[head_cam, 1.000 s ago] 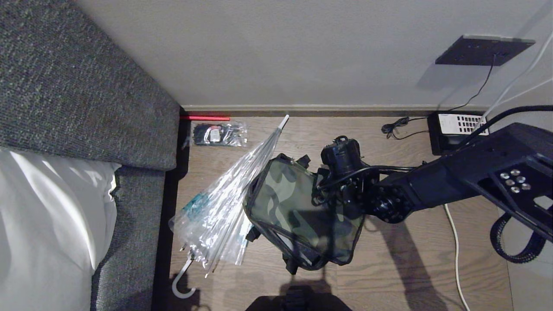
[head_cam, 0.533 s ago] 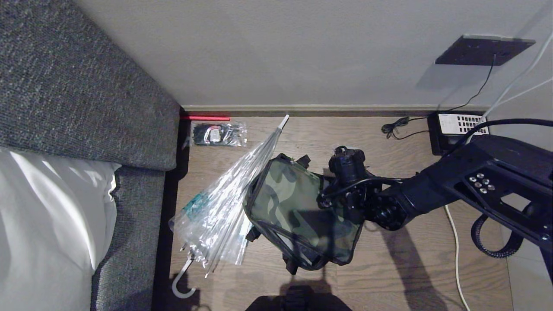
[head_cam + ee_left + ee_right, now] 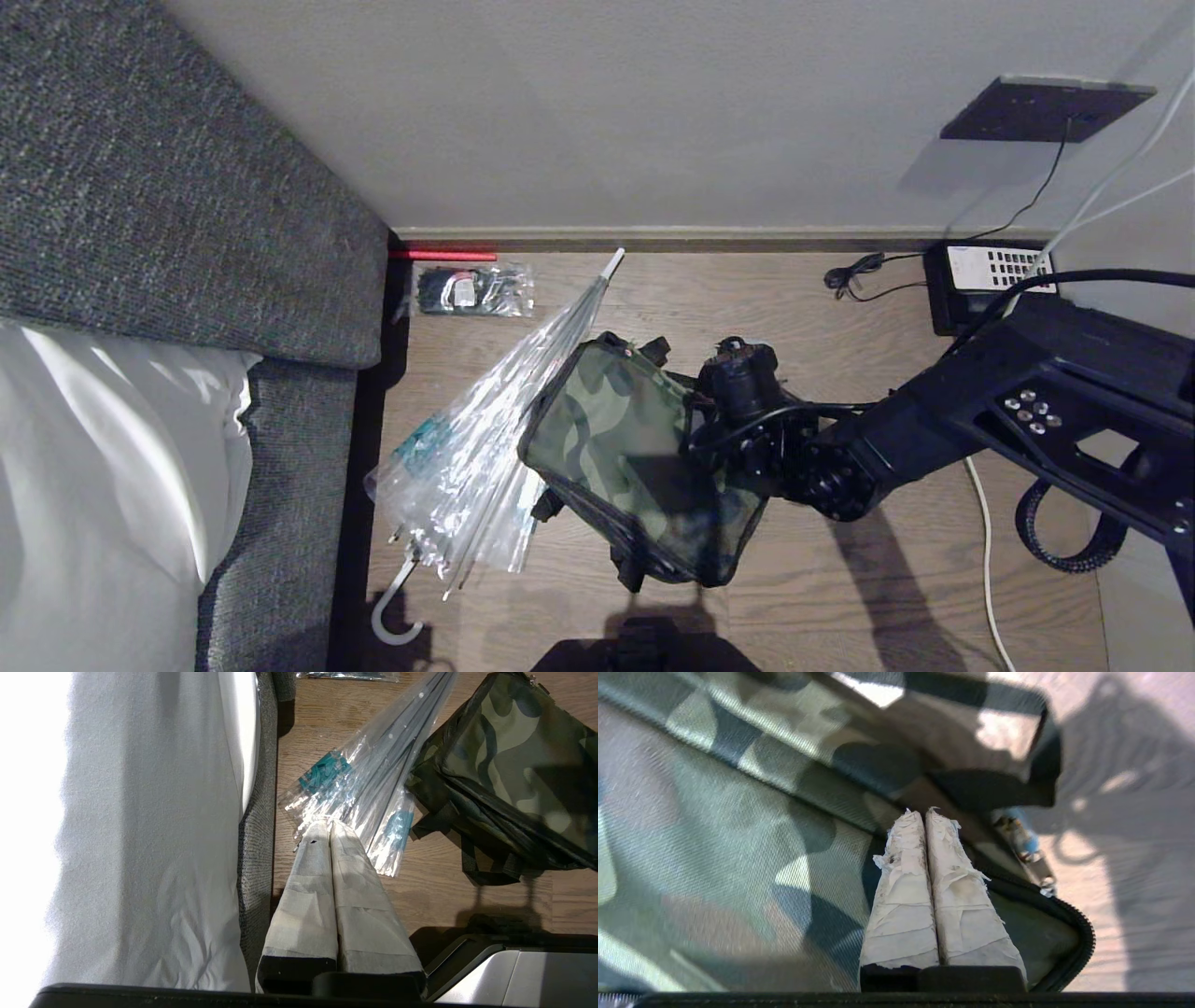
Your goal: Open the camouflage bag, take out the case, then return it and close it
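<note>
Head view shows the boxy soft camouflage bag, green-patterned on top with black trim and straps, lying on the wooden plank floor at the centre of the frame, turned at an angle. Its left edge touches a clear plastic-wrapped umbrella with a white hooked handle, which lies just left of centre. The black right arm reaches in from the right edge, and its wrist sits over the bag's upper right corner. Right wrist view shows the right gripper with its two white taped fingers pressed together, nothing visibly between them, their tips over the bag's zip edge, near a small metal zip pull. Left wrist view shows the left gripper, its taped fingers likewise closed and empty, hanging above the floor beside a grey fabric sofa with a white cushion. At upper left of the head view a small clear packet of dark items lies by the skirting.
</note>
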